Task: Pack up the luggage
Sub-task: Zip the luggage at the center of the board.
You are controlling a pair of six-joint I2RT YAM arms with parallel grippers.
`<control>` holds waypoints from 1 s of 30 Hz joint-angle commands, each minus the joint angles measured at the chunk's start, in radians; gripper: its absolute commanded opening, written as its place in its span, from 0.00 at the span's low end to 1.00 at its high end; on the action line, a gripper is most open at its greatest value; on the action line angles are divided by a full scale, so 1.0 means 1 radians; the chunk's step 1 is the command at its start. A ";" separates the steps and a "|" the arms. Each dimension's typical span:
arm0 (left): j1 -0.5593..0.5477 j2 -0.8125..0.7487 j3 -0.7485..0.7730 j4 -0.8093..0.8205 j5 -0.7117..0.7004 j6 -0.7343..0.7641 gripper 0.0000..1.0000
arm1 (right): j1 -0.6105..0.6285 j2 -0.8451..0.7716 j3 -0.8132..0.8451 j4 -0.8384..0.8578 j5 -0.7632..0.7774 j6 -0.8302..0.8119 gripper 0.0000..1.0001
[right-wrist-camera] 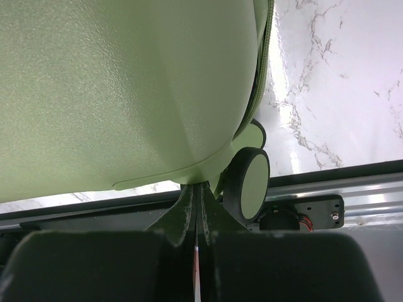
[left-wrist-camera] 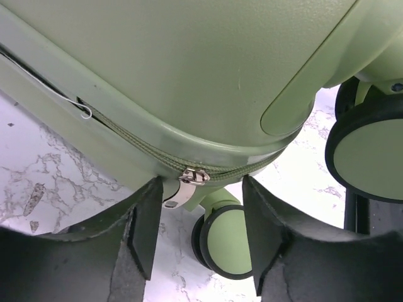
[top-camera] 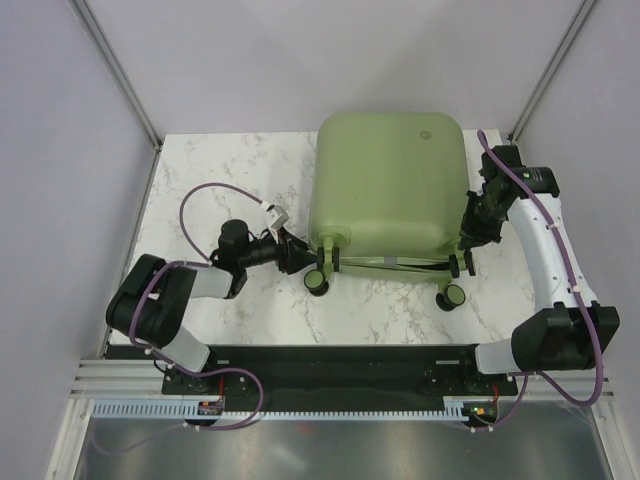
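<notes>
Arms: left arm (top-camera: 165, 300) reaches right across the near table (top-camera: 220, 170); right arm (top-camera: 550, 260) bends in from the right side.
Left gripper (left-wrist-camera: 201, 195): partly open, holding nothing. Its two fingers (left-wrist-camera: 141, 226) straddle the pull with a gap on each side, and neither pad seems to touch it.
Pull (left-wrist-camera: 192, 179): small metal tab on the zip, hanging at the luggage's near-left corner, just ahead of the left fingertips and centred between them.
Key relation: the pull lies straight ahead of the left gripper and inside its span. The zip seam (left-wrist-camera: 126, 141) runs across the fingers and curves round the corner, so any draw would have to follow that curve. The left arm is much the nearer to the pull.
Right gripper (right-wrist-camera: 197, 201): shut tight, fingers pressed together, nothing seen between them. The tips sit at the upper shell's near-right corner, beside a wheel (right-wrist-camera: 247, 182); contact or a hair short, I cannot tell.
Wheels: caster end faces the arms; one wheel (left-wrist-camera: 227, 242) sits just below the pull.
Luggage (top-camera: 390, 185): lying flat mid-table, lid down, its long axis seemingly near to far, logo (top-camera: 424, 131) at the far right corner.
Zip state: how much of the seam is already zipped is unclear from here.
Step, as judged: pinch the pull, then zip shut, with the right gripper likely bracing the shell.
Risk: the small tab may slip out of a pinch.
</notes>
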 commanded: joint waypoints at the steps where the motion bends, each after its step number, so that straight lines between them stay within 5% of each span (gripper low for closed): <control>1: -0.005 0.029 -0.002 0.081 0.036 0.005 0.55 | -0.004 0.025 -0.050 0.108 0.021 -0.013 0.00; 9: -0.014 0.069 0.000 0.154 0.044 -0.036 0.03 | -0.004 0.025 -0.054 0.110 0.014 -0.011 0.00; 21: -0.089 -0.007 -0.036 0.168 0.026 -0.071 0.02 | -0.004 0.029 0.035 0.047 -0.007 0.015 0.00; 30: -0.180 -0.178 -0.079 -0.029 -0.092 -0.019 0.02 | -0.006 0.037 0.042 0.048 -0.021 0.018 0.00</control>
